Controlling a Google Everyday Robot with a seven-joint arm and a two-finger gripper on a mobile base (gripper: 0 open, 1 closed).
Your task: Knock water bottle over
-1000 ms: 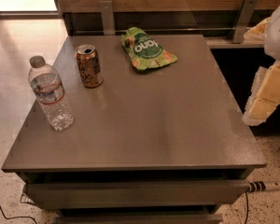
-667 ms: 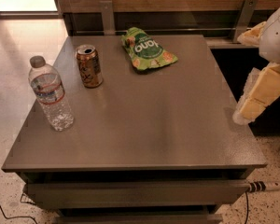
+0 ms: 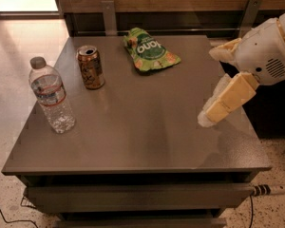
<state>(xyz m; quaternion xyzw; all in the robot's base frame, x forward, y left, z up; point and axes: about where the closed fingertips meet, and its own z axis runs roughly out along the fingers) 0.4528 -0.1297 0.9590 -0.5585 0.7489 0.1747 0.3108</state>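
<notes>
In the single camera view, the water bottle (image 3: 51,96) stands upright near the left edge of the grey table (image 3: 147,141), toward the front. It is clear ribbed plastic with a pale grey cap and a white label carrying red and blue bands. It looks mostly empty, though the clear plastic makes the water level hard to judge. A brown-gold can (image 3: 90,67) stands upright just behind and to the right of it, near but apart from it. A green snack bag (image 3: 149,51) lies flat further back, near the middle of the far edge.

The gripper (image 3: 207,87) hangs over the right side of the table, well apart from the bottle, with nearly the whole tabletop between them. Its two cream fingers (image 3: 225,101) appear spread, with nothing between them, and the lower one angles down toward the surface.

The step in hand looks like the approach: the bottle is untouched and upright. The next move calls for a long reach leftward across the table, then a sideways push high on the bottle, above the label, so that it tips rather than slides. The path should stay in front of the can so that it is not struck too.
</notes>
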